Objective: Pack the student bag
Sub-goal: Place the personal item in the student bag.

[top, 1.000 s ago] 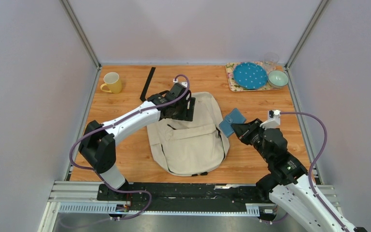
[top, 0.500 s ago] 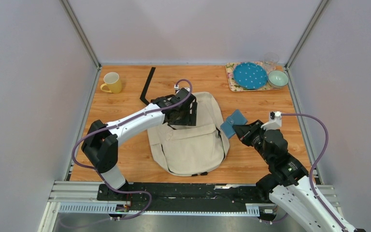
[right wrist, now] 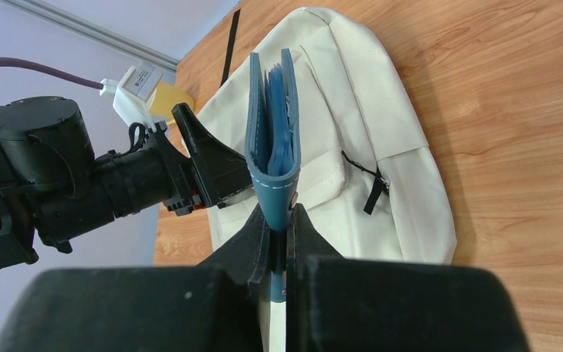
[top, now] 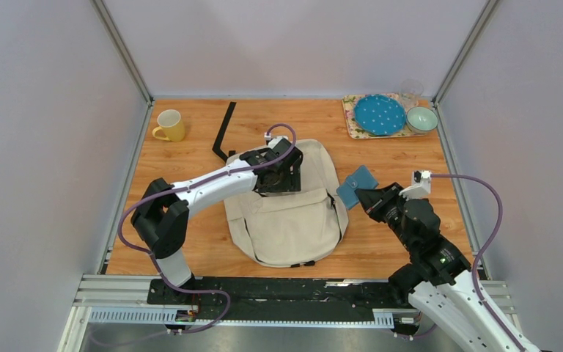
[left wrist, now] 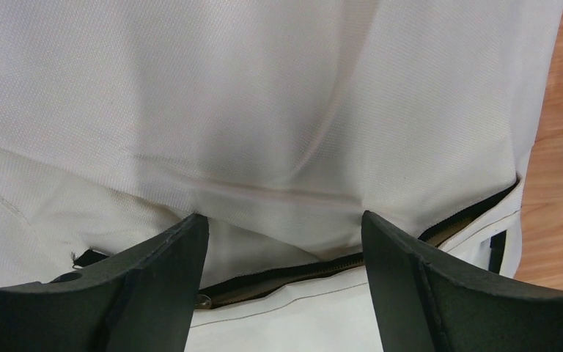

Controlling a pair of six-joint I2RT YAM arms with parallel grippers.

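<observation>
- The student bag, a big cream fabric backpack with black straps [top: 286, 220], lies flat in the middle of the wooden table [top: 190, 235], front pocket up.
- The left gripper [left wrist: 282, 227] is right over the bag's upper half. Its black jaws are spread wide and hold nothing, just straddling the cloth above the zipper.
- That zipper slit [left wrist: 322, 268] looks partly open in the left wrist view: there's a dark gap with brassy teeth showing.
- The right gripper [right wrist: 280, 227] is pinched tight on the bottom edge of a blue leather-look wallet or small folder [right wrist: 271, 139], held on edge just off the bag's right side.
- Progress looks early. The blue wallet is outside the bag, and nothing can be seen inside it.
- What's left, by the look of it: get the opening held wide, slide the wallet in, then zip up.
- Compared with a second ago, the left arm has slid nearer along the bag, from its top toward the zipper line, and its elbow has swung right.
- The right arm has barely moved, wallet gripped the same.
</observation>
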